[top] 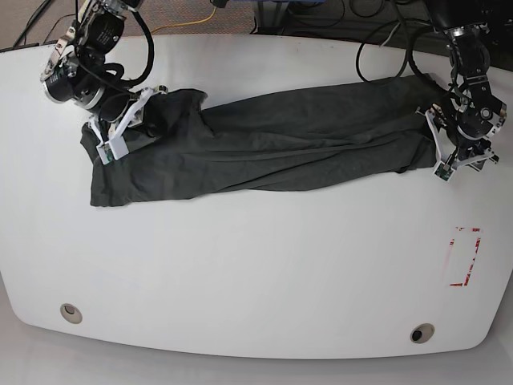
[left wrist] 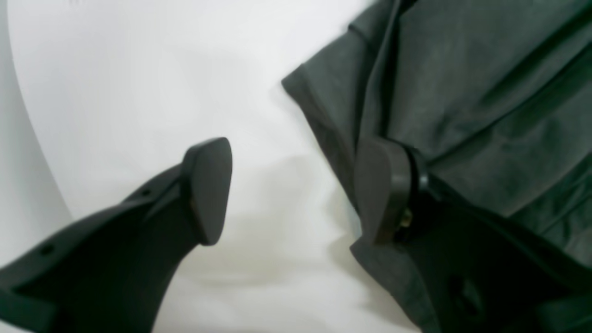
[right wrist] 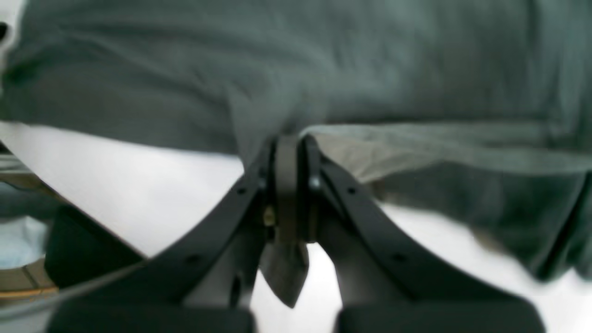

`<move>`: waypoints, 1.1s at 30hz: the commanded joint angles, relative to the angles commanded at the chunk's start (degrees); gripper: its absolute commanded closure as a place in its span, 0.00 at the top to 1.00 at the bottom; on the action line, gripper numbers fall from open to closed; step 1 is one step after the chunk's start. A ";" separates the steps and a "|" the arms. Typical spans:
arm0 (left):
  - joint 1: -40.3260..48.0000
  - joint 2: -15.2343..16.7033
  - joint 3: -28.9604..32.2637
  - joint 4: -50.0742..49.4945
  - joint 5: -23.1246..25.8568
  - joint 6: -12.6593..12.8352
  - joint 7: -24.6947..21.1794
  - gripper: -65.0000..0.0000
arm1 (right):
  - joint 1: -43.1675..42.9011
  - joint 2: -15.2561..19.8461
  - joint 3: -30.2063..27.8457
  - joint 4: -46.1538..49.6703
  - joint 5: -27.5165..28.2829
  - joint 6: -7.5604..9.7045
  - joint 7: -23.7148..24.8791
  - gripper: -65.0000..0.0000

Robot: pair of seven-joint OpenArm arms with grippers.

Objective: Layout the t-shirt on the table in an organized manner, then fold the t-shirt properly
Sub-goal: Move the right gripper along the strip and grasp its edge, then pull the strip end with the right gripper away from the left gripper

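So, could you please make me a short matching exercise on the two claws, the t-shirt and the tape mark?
Things:
1. left claw
2. right claw
3. t-shirt
4. red tape mark

States:
A. stretched lengthwise across the table
B. shut on cloth
C. on bare white tabletop
D. open at the shirt's edge

Pairs: 1-D, 2-B, 3-A, 4-C

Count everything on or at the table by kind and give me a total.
T-shirt: 1
Grippers: 2, left gripper and right gripper
Grommet holes: 2
Red tape mark: 1
Total: 6
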State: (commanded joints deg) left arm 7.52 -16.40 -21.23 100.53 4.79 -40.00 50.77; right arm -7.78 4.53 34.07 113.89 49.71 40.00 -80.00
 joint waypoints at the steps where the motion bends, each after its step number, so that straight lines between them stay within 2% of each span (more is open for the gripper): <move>1: 0.00 0.00 0.00 0.00 0.00 0.00 0.00 0.61 | 1.14 0.00 0.00 -0.09 -0.09 0.00 0.00 0.03; 18: 0.09 0.00 0.00 0.00 0.00 0.00 0.00 0.61 | 10.02 0.44 0.00 -14.77 -0.70 0.00 0.66 0.03; 33: 1.32 0.00 0.00 0.00 0.00 0.00 0.00 0.61 | 17.23 -0.09 0.00 -23.91 -0.70 0.00 2.24 0.03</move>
State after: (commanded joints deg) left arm 8.84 -16.40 -21.23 100.53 4.79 -40.00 50.77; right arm 9.45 4.44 34.07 89.98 49.01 40.00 -77.76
